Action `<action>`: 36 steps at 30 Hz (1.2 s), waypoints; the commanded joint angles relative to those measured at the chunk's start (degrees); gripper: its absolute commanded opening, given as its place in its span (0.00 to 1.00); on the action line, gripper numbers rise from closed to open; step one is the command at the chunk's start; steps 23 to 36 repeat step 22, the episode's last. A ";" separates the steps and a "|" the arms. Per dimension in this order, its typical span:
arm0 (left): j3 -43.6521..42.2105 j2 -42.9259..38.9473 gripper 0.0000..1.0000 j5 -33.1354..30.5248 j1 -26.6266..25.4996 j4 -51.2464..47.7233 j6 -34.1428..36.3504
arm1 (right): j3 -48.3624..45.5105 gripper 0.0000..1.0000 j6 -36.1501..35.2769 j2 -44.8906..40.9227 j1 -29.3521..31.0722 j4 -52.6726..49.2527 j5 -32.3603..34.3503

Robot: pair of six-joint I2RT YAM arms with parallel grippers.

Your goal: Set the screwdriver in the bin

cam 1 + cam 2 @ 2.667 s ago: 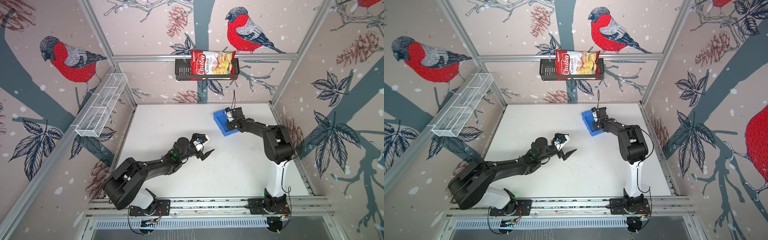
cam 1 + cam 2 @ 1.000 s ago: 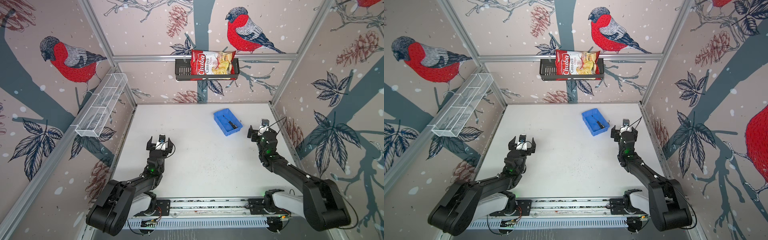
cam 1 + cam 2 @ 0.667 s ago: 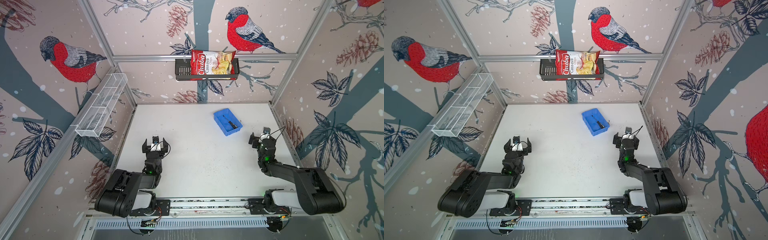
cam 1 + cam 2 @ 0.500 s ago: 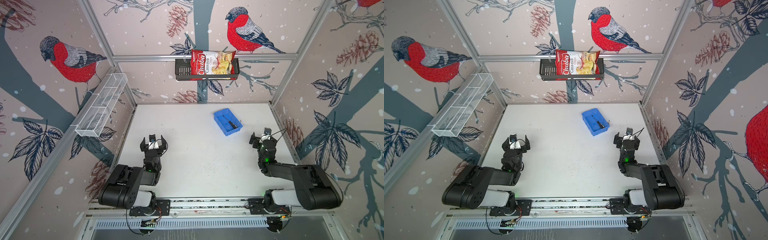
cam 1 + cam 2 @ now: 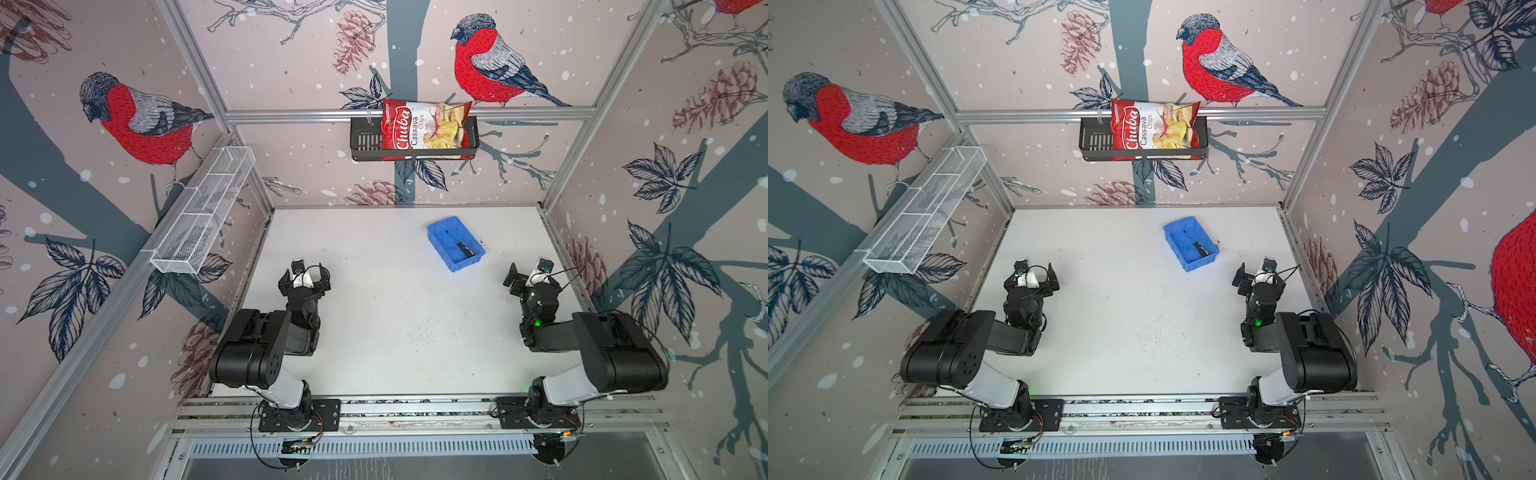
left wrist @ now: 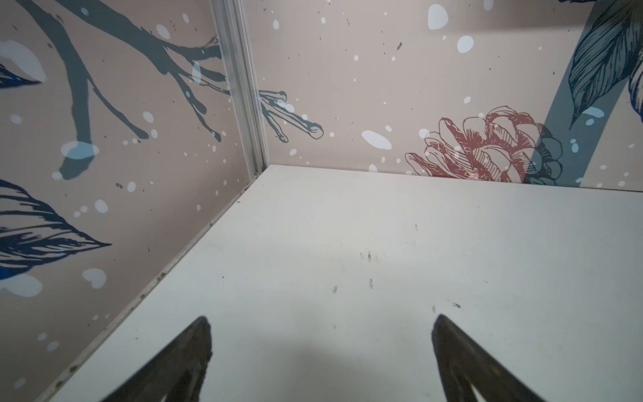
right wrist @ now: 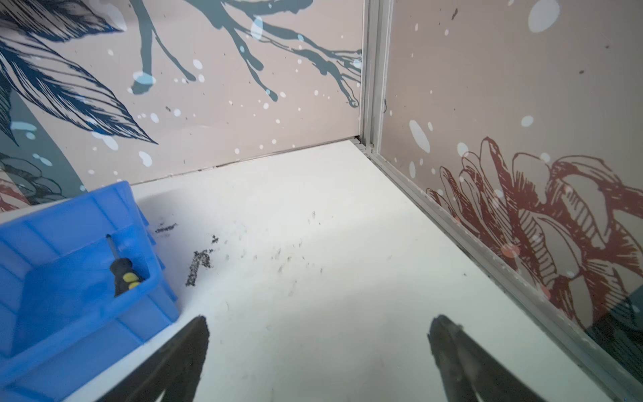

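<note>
Gaping right gripper: jaws spread wide, nothing between them, only bare table beneath; in both top views it sits at the right edge of the table, mid-height of the frame.
Right gripper to bin: apart, no contact; the bin shows just beside one dark fingertip in the right wrist view.
Left gripper: jaws equally wide apart, holding nothing, bare white table under them; in both top views at the left side of the table, well apart from the bin.
Arms: both folded low near the front rail, lower part of the frame.
Screwdriver: lies flat inside the bin, set diagonally, shaft tip toward upper left of the frame, handle toward lower right; in the right wrist view the black handle with yellow marks rests in a corner of the bin.
Bin: bright blue, upright on the table, right of centre, upper half of the table surface, rotated askew to the table edges.
Table marks: dark specks on the white surface just beside the bin.
Wire basket: white mesh, fixed on the wall at left of frame.
Rack: black, on the back wall at top centre, holding a chips bag.
</note>
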 commanded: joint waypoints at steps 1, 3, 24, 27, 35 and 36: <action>0.23 -0.15 0.98 1.39 0.26 0.12 -0.85 | 0.28 1.00 0.68 -0.14 -0.15 1.29 -0.91; 0.10 -0.17 0.98 1.32 0.26 0.21 -0.76 | 0.45 1.00 0.76 -0.34 -0.05 0.43 -0.91; 0.28 -0.17 0.98 1.62 0.16 0.17 -0.41 | 0.45 1.00 0.67 -0.31 -0.09 0.64 -0.89; 0.28 -0.17 0.98 1.62 0.16 0.17 -0.41 | 0.45 1.00 0.67 -0.31 -0.09 0.64 -0.89; 0.28 -0.17 0.98 1.62 0.16 0.17 -0.41 | 0.45 1.00 0.67 -0.31 -0.09 0.64 -0.89; 0.28 -0.17 0.98 1.62 0.16 0.17 -0.41 | 0.45 1.00 0.67 -0.31 -0.09 0.64 -0.89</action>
